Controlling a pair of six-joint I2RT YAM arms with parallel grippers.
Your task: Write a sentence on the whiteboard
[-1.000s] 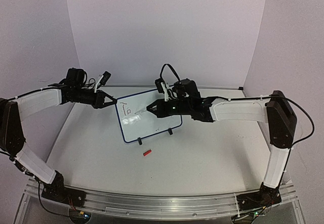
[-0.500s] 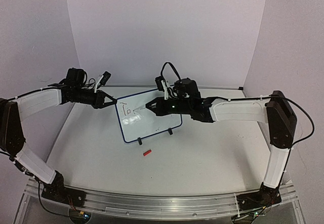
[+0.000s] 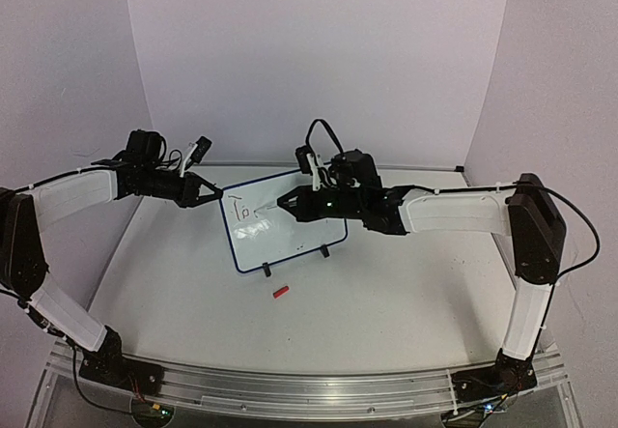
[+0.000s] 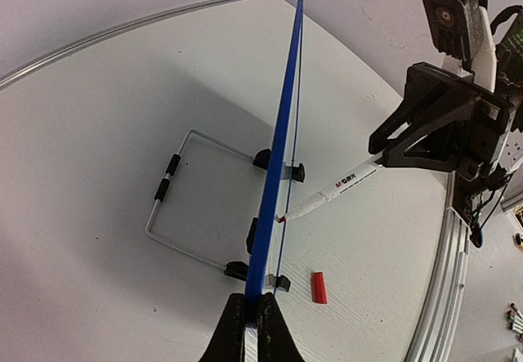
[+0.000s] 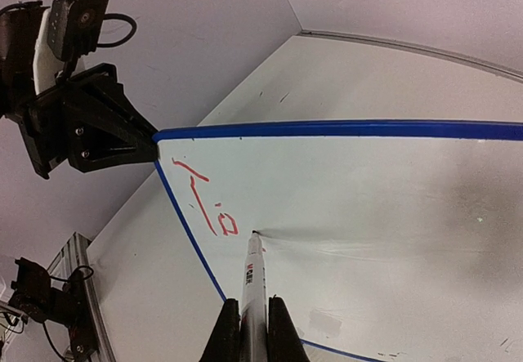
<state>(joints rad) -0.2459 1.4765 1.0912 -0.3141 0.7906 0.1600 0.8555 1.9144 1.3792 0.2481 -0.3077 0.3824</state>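
The whiteboard stands tilted on its feet at mid-table; the left wrist view sees it edge-on as a blue frame. My left gripper is shut on its upper left corner, the jaws pinching the frame. My right gripper is shut on a white marker, whose tip touches the board face. Of the sentence, only a red "To" shows, just left of the tip. The left wrist view also shows the marker meeting the board.
A red marker cap lies on the table in front of the board. The board's wire stand reaches out behind it. Walls close the back and both sides.
The right gripper with the marker has shifted very slightly up on the board. The left arm and the board have not moved.
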